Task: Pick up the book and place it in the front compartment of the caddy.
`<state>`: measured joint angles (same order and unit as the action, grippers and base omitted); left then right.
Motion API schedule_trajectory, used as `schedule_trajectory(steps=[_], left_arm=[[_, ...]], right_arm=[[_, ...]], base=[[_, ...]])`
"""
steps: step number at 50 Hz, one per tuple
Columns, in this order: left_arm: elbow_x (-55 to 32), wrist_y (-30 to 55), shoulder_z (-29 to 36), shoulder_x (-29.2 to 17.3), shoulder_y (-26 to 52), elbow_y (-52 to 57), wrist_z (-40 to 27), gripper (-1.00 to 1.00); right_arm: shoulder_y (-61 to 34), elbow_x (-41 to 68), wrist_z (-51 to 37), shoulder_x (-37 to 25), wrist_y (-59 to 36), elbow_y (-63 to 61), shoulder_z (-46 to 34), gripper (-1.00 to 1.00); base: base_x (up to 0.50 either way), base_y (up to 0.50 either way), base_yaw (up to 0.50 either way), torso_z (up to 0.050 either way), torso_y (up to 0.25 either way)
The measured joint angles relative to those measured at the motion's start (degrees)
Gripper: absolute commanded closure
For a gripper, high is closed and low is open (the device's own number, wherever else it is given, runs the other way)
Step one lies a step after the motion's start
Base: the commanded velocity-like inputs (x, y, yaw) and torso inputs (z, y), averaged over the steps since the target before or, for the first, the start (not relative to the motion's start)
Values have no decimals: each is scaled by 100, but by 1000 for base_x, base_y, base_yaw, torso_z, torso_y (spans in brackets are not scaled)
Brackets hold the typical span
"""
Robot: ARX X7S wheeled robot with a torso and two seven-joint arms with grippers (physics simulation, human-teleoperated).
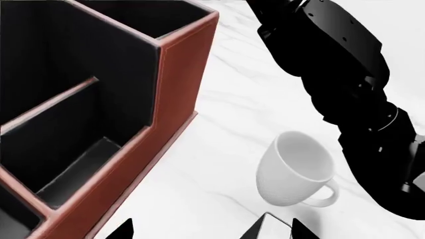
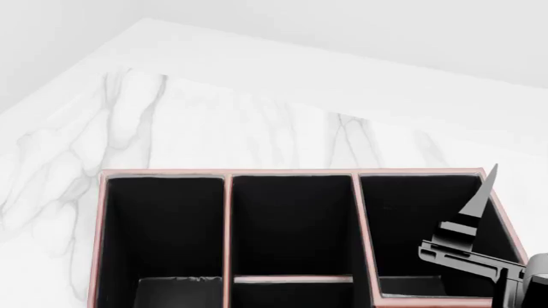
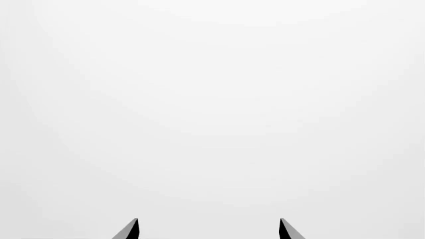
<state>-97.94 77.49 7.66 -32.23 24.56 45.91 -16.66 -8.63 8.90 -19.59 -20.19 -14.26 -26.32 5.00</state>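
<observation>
On the marble, the caddy [image 2: 296, 174] shows only black cells; both tools spread, holding nothing.

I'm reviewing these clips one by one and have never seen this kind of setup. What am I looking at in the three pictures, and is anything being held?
These are simulator renders from a two-armed robot on wheels. The head view looks down from the robot's head into the caddy, a red-brown box with black compartments standing on a white marble table; the dark shape at its lower right is the right gripper. The left wrist view comes from a camera near the left gripper: it shows the caddy's corner, a white mug upright on the table beside it, and the other black arm. The right wrist view shows only two fingertips against blank white. Both grippers look open and empty. What is likely the book appears only partly, at the bottom edge of the left wrist view.
</observation>
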Motion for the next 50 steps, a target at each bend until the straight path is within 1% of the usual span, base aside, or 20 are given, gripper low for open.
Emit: schedule_trajectory(steps=[8,12,30,43,50], left_arm=[[24,114,217,-4,19,-65,-35,-100],[163,188,334,2,16,-79,50,-100],[938,436,927,-53,137,164,912,-100],[2141,234,1647,-181,217,266,1824,-100],[2939,-75,2213,-341,272,271,2388,-100]], right_arm=[[0,-2,-12,-15,14,5,-13,-100],[-4,-10,-31,-22,26,17,-7,-100],[-46,-45,-125,-50,36,98,25,-100],[-47,-21,-144,-76,45,95,41,-100],[-44,-14,-151,-87,56,88,37,-100]], base=[[0,0,0,0,0],[0,0,0,0,0],[0,0,0,0,0],[0,0,0,0,0],[0,0,0,0,0]])
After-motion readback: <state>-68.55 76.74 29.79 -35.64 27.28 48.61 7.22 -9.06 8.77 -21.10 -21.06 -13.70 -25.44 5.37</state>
